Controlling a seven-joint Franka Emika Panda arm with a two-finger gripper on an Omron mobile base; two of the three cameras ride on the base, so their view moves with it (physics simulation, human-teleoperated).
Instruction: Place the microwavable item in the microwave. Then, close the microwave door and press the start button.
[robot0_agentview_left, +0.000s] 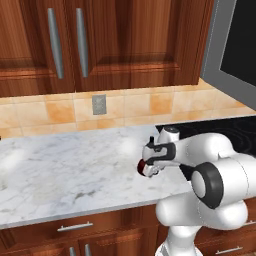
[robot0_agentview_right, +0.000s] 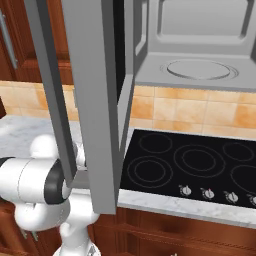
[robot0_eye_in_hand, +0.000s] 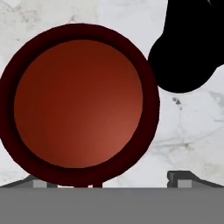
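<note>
1. At centre of the left base view, one gripper (robot0_agentview_left: 150, 167) hangs over one red mug (robot0_agentview_left: 142, 166) on the marble counter (robot0_agentview_left: 65, 170), its jaws spread wide
2. Top right in the hand view: one black bottle (robot0_eye_in_hand: 188, 48) beside the mug
3. One microwave (robot0_agentview_right: 200, 45), one door (robot0_agentview_right: 95, 100) open

From behind the arm on its left, one camera looks forward and down across the white marble table (robot0_agentview_left: 75, 165) to the tiled wall. Its partner on the right sits close behind the open grey microwave door (robot0_agentview_right: 95, 100), facing the black glass cooktop (robot0_agentview_right: 190, 165), which both views share. The hand camera peers straight down, very near, into the small dark red rounded mug (robot0_eye_in_hand: 78, 103).
</note>
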